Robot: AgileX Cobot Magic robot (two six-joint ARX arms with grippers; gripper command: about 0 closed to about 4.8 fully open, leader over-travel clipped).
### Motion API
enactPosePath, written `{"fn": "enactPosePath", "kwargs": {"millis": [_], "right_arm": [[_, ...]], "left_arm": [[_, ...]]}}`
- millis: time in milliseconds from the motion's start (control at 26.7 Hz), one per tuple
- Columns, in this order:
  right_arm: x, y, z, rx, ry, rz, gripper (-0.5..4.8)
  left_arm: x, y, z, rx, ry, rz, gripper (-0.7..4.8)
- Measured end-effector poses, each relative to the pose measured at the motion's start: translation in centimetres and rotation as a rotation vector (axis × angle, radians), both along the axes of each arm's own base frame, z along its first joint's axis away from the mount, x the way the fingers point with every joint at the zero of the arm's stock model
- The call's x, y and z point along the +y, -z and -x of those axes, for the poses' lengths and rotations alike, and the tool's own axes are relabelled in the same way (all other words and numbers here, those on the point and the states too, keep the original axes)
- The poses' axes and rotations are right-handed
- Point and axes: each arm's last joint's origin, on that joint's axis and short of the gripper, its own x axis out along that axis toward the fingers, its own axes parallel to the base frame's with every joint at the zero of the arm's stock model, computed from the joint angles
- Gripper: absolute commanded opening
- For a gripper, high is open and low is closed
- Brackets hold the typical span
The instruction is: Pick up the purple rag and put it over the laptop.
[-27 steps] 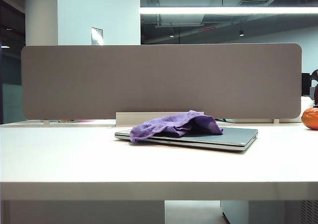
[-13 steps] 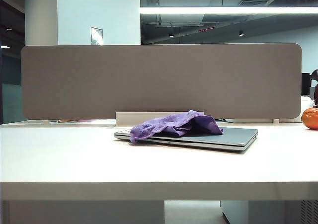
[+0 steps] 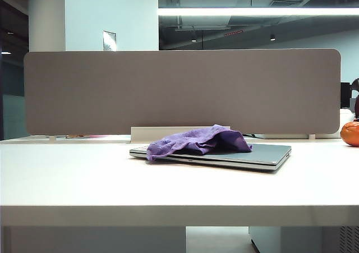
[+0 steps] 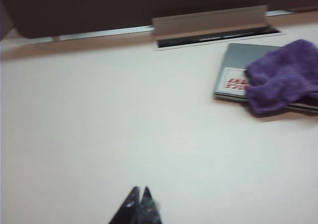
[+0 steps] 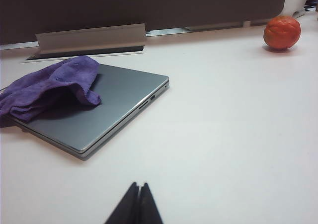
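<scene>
Purple rag (image 3: 196,141) lies bunched over the laptop (image 3: 263,153), covering its nine-o'clock half. Left pincer (image 4: 138,199) and right pincer (image 5: 136,194) hover above the table (image 3: 84,174), both pinched closed, holding nothing.

A white table (image 3: 84,180) carries everything. The closed laptop (image 5: 114,110) lies flat on it, ahead of the right gripper (image 5: 135,204) and well apart from it, and ahead and off to one side of the left gripper (image 4: 138,206), both poised over bare tabletop with their jaws closed. An orange fruit (image 5: 281,32) sits on the table far beyond the right gripper, near the grey divider (image 3: 179,90) along the back edge.
</scene>
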Motion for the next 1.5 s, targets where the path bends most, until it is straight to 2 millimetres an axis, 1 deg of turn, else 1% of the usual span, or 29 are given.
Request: {"fn": "enactPosePath", "kwargs": {"millis": [224,411,598,898,1496], "right_arm": [[0.0,0.0,0.0,0.000,0.000,0.000,0.22],[0.0,0.0,0.0,0.000,0.000,0.000,0.22],[0.0,0.0,0.0,0.000,0.000,0.000,0.22],[0.0,0.0,0.0,0.000,0.000,0.000,0.22],[0.0,0.0,0.0,0.000,0.000,0.000,0.22]], "left_arm": [[1.1,1.4,-0.5,-0.071,-0.046,0.041,-0.06],[1.6,2.5,-0.1,-0.219,-0.050,0.051,-0.06],[1.6,3.5,0.2,-0.289,-0.048,0.051,-0.06],[1.6,4.8,0.4,-0.294,-0.048,0.051,-0.06],[1.6,4.8,0.5,-0.296,-0.049,0.048,-0.05]]}}
